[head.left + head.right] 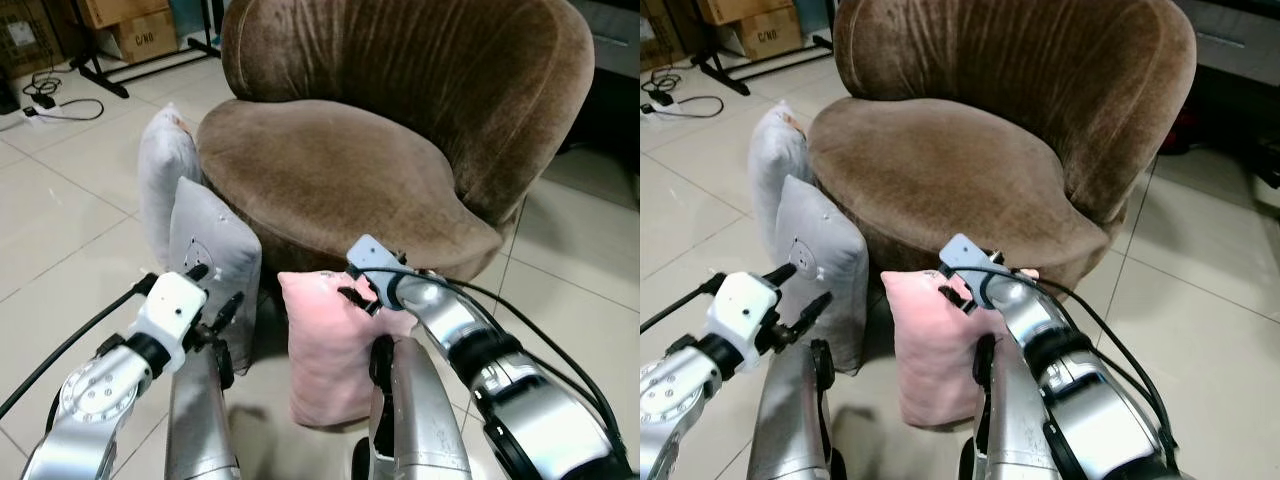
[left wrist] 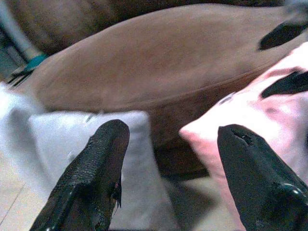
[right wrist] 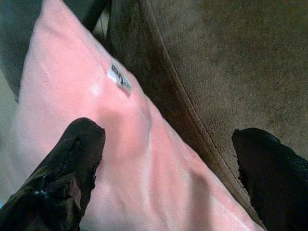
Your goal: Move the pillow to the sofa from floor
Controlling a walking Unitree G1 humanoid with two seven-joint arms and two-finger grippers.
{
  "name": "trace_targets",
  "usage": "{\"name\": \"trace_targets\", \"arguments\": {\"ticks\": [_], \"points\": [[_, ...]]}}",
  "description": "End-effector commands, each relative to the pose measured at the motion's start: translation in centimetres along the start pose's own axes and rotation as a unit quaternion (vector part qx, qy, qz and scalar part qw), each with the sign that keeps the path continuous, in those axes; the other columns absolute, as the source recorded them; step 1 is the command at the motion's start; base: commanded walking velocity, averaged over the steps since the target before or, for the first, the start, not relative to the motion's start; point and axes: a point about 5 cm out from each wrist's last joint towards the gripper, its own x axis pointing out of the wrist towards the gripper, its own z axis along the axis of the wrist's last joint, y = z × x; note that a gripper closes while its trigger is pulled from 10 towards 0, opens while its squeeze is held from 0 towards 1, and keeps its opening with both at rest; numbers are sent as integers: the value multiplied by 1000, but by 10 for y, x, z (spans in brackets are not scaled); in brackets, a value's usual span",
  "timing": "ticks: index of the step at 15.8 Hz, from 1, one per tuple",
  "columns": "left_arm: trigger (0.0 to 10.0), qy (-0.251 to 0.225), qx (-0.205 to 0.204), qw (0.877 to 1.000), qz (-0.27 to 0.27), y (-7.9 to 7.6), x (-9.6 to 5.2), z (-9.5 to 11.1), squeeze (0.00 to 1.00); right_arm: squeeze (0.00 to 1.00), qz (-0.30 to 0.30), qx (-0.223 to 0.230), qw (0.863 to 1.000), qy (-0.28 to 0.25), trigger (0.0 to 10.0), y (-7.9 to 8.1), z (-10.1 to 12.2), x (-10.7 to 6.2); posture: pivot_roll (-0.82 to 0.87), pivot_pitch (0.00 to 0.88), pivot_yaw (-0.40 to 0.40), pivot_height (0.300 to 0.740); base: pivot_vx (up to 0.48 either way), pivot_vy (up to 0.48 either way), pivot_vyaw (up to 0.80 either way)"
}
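A pink pillow stands upright on the tiled floor, leaning against the front of the brown sofa, a round plush armchair whose seat is bare. Two grey pillows also stand on the floor at the sofa's left front: the nearer grey pillow is just beside the pink one, with a narrow dark gap between them, and the farther grey pillow stands behind it, touching the sofa's side.

The right end effector is at the top edge of the pink pillow, where the pillow meets the sofa's front. Its two black fingers are spread wide apart: one presses on the pink fabric near a small sewn label, the other lies over the brown upholstery of the sofa. Nothing is clamped between them.

The left end effector hovers low in front of the nearer grey pillow, pointing toward the gap between that pillow and the pink one. Its fingers are also apart and hold nothing.

Cardboard boxes sit at the far left corner of the floor, with a black cable and a dark metal stand near them.
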Motion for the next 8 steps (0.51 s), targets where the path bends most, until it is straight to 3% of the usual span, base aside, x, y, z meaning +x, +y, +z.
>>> {"name": "trace_targets", "arguments": {"ticks": [1, 3, 5, 8], "points": [[10000, -8, 3, 1000, -25, -5, 4, 5, 0, 0, -2, -15, 1000, 17, 10000, 3, -8, 1, -22, 58, -50, 421, 0, 0, 0], [10000, -14, 7, 998, -53, -11, 10, 10, 0, 0, -8, -58, 997, 45, 10000, 12, -17, 4, -7, 91, -48, 421, 0, 0, 0], [10000, -16, 10, 998, -66, -15, 9, 16, 0, 0, -26, -41, 998, 49, 10000, 21, -19, 7, 27, 145, -56, 421, 0, 0, 0], [10000, -6, 12, 998, -66, -14, -1, 17, 0, 0, -91, -14, 996, 17, 10000, 17, -7, 9, 34, 202, -60, 421, 0, 0, 0]]}}
